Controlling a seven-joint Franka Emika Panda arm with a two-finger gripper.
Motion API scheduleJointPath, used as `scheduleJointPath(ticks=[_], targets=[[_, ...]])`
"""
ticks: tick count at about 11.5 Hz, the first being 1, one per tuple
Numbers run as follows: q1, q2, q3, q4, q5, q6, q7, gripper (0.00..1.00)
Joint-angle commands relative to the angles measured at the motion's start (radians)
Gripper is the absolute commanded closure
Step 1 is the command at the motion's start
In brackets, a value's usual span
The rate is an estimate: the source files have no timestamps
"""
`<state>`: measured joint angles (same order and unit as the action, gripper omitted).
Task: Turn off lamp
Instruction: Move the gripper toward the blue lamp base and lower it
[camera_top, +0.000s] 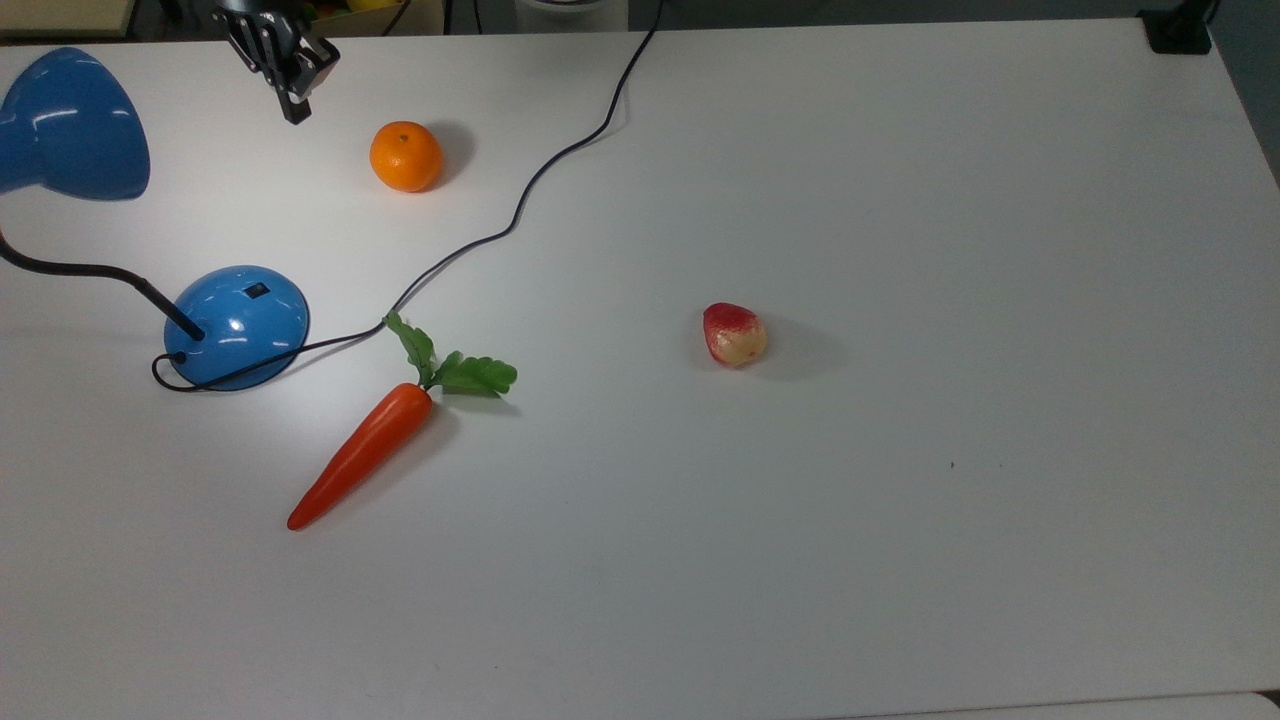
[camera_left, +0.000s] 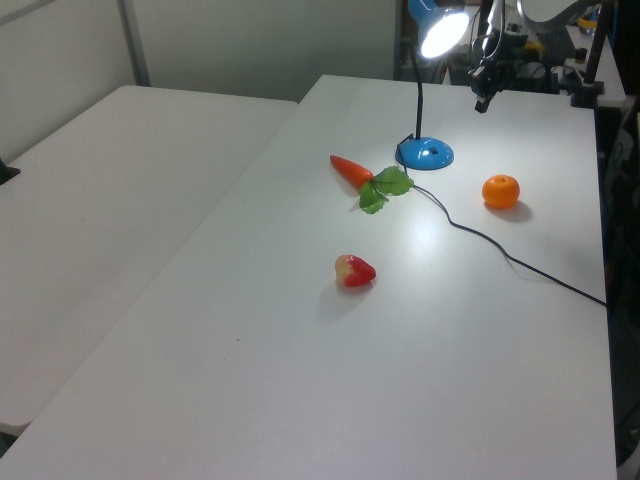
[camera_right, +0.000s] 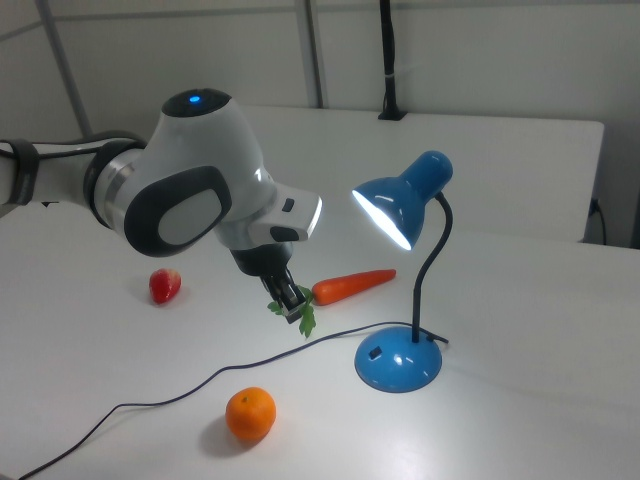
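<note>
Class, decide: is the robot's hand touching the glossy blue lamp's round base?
Apart. In the top view, the hand sits far from the lamp base, with bare white table between.

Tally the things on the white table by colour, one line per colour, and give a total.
Blue: 1, the lamp
Orange: 2, the orange and the carrot, which has green leaves
Red and yellow: 1, the small fruit
Total: 4
</note>
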<state>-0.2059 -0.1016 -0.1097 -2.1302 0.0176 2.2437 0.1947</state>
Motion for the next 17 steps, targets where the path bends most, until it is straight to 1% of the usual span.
scheduleJointPath(ticks=[1, 3, 4, 5, 7, 11, 13, 17], targets=[[-0.001, -0.038, -0.001, -0.073, 0.002, 0.100, 0.040, 1.00], [-0.015, -0.036, 0.004, -0.080, 0.002, 0.134, 0.043, 1.00], [-0.033, -0.036, 0.014, -0.086, 0.001, 0.148, 0.045, 1.00], [-0.036, -0.038, 0.025, -0.100, 0.001, 0.180, 0.061, 1.00], [-0.049, -0.068, 0.025, -0.151, 0.001, 0.269, 0.077, 1.00], [-0.055, -0.069, 0.025, -0.160, 0.001, 0.304, 0.077, 1.00], [-0.046, -0.029, 0.025, -0.172, 0.001, 0.382, 0.104, 1.00], [-0.040, 0.051, 0.025, -0.168, 0.001, 0.462, 0.123, 1.00]])
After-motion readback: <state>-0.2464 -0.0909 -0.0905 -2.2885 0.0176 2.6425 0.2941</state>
